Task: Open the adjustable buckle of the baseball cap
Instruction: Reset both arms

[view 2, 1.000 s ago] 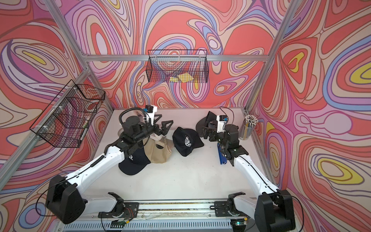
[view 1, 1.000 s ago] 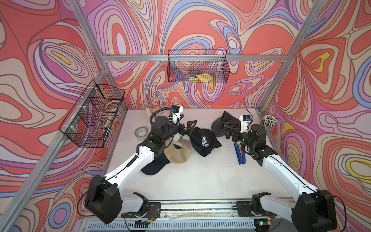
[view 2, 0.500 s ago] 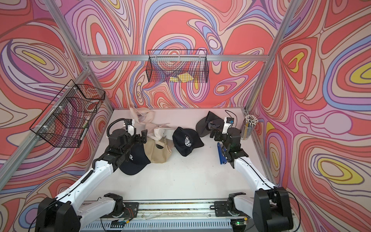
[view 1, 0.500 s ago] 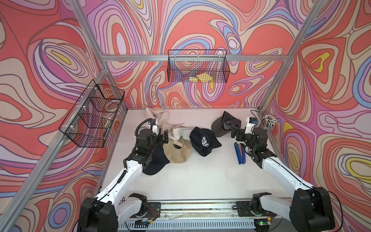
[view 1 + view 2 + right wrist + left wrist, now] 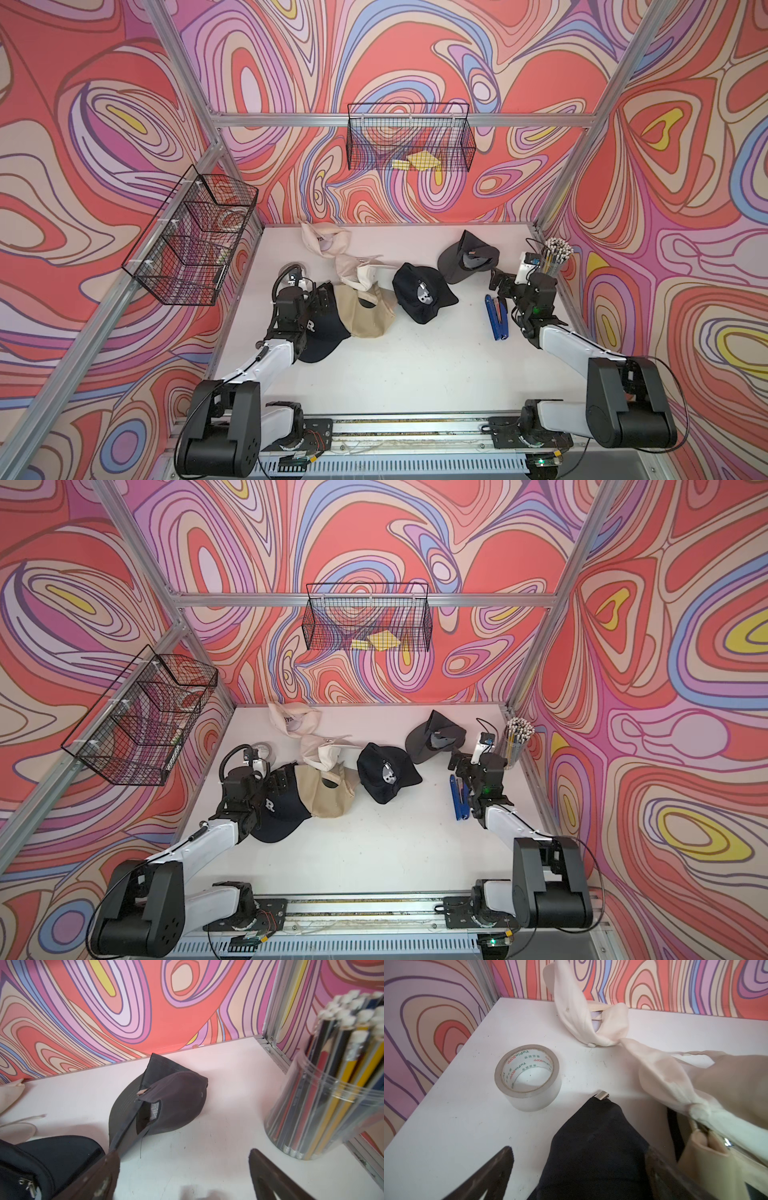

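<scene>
Several baseball caps lie on the white table. A navy cap lies front left, with a tan cap beside it. A black cap showing a silver buckle lies mid-table, and a grey cap at the back right. My left gripper is open over the navy cap's rear; its dark strap with a metal clip lies between the fingers, not clamped. My right gripper is open over bare table, short of the grey cap.
Cream caps trail toward the back wall. A tape roll stands left of the navy cap. A blue stapler and a pencil cup flank my right gripper. Wire baskets hang on the walls.
My left arm has drawn back from beside the black cap to the navy cap at the front left. The right arm has pulled back toward the right wall. Both grippers stayed open.
</scene>
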Tool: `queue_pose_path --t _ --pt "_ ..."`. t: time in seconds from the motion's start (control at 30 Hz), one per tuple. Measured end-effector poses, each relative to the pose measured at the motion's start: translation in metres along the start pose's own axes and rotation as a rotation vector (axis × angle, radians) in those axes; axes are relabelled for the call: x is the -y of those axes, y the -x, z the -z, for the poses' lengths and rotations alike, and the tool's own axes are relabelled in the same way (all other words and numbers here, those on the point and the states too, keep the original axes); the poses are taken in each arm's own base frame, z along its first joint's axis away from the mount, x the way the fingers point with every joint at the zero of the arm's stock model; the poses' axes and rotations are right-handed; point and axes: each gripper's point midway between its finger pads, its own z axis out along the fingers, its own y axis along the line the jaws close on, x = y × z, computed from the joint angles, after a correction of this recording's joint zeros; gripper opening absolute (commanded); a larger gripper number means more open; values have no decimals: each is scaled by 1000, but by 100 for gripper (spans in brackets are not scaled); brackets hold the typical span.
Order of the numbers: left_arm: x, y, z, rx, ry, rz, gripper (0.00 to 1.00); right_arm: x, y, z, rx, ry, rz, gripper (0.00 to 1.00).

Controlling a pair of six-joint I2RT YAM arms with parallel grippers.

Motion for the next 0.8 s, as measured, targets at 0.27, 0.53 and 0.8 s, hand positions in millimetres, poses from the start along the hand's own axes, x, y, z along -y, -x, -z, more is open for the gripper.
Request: queue_pose_path --t 0.27,0.53,0.8 --pt "-14 -14 -10 86 21 -1 99 10 -42 -4 14 -21 48 98" --pt "-3 -16 -25 125 -56 -24 99 10 -40 -15 101 -12 59 98" --pt "2 -6 -30 131 -79 -40 99 13 -46 -23 81 -28 56 98"
